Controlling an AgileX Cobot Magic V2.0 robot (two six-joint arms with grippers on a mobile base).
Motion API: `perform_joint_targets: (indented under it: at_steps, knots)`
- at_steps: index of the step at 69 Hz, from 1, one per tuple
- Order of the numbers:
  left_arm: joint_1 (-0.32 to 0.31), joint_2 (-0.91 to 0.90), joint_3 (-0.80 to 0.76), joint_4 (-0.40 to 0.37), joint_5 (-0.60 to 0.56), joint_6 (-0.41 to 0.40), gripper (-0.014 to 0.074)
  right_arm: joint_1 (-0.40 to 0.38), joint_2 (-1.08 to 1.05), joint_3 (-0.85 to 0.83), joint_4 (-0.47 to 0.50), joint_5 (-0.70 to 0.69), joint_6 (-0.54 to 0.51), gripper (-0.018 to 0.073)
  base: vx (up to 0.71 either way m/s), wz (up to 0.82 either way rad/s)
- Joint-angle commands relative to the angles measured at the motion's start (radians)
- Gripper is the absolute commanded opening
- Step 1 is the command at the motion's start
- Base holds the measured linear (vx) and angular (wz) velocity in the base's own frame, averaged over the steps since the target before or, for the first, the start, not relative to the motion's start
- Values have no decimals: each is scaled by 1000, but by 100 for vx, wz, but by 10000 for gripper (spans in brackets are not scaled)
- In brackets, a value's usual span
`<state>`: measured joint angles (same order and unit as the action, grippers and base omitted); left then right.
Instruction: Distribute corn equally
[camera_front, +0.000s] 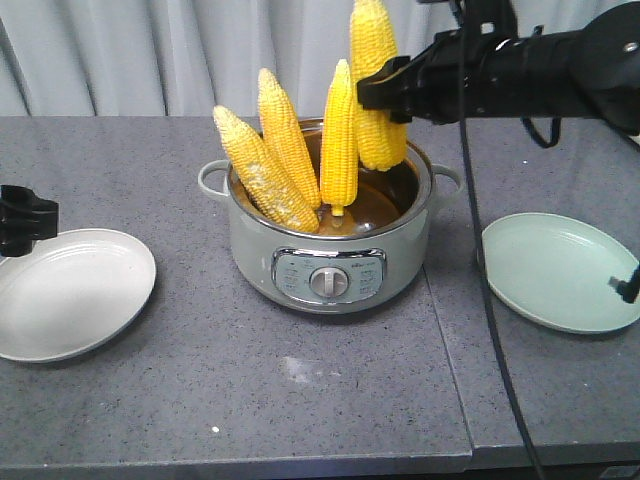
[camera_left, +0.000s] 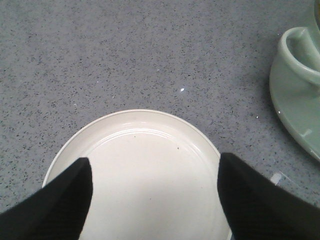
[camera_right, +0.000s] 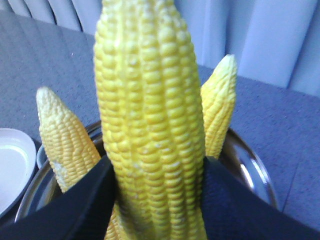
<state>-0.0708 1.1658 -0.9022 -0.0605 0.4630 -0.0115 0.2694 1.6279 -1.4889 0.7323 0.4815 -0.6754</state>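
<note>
Three corn cobs (camera_front: 262, 170) (camera_front: 288, 135) (camera_front: 338, 135) stand tips up in the pale green pot (camera_front: 330, 270) at the table's middle. A fourth corn cob (camera_front: 372, 40) hangs upright above the pot's right side, with my right gripper (camera_front: 384, 92) shut on its lower half. In the right wrist view this cob (camera_right: 150, 100) fills the space between the gripper's (camera_right: 156, 165) black fingers, with two potted cobs (camera_right: 62, 135) (camera_right: 220, 105) behind. My left gripper (camera_left: 154, 161) stands open and empty over the white plate (camera_left: 135, 130) at the far left (camera_front: 70, 295).
A pale green plate (camera_front: 560, 270) lies bare to the right of the pot. A black cable (camera_front: 480, 250) hangs from the right arm down past the table's front edge. The pot's handle (camera_left: 297, 75) sits close to the white plate. A curtain hangs behind the table.
</note>
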Motion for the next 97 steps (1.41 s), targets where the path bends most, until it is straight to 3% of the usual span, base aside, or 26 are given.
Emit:
perform_joint_targets:
  at_steps: [1,11,23,35,45,65,86,97]
  knots:
    - [-3,-17,-33,-13,-55,-6,510,-52,-98,-32,13,-31,14,277,0,0]
    - [-3,-17,-33,-13,-55,-6,510,-155,-161,-32,-79,57,94,267,0,0]
    - [-3,-17,-33,-13,-55,-6,510,-268,-198,-32,-332,179,267,261,0,0]
    - [-3,-17,-33,-13,-55,-6,510,-283,-197,-32,-644,304,464,261,0,0]
    - [-3,-17,-33,-13,-55,-6,510,-283,-197,-27,-782,395,590,261,0,0]
    - [-3,-17,-33,-13,-55,-6,510,-283,-197,-15,-803,530,633,261,0,0]
    - [-3,-17,-33,-13,-55,-6,510,-283,-214,173,-797,424,649,261,0,0]
    - [-3,-17,-33,-13,-55,-6,510,-283,-217,189,-796,398,653,261,0,0]
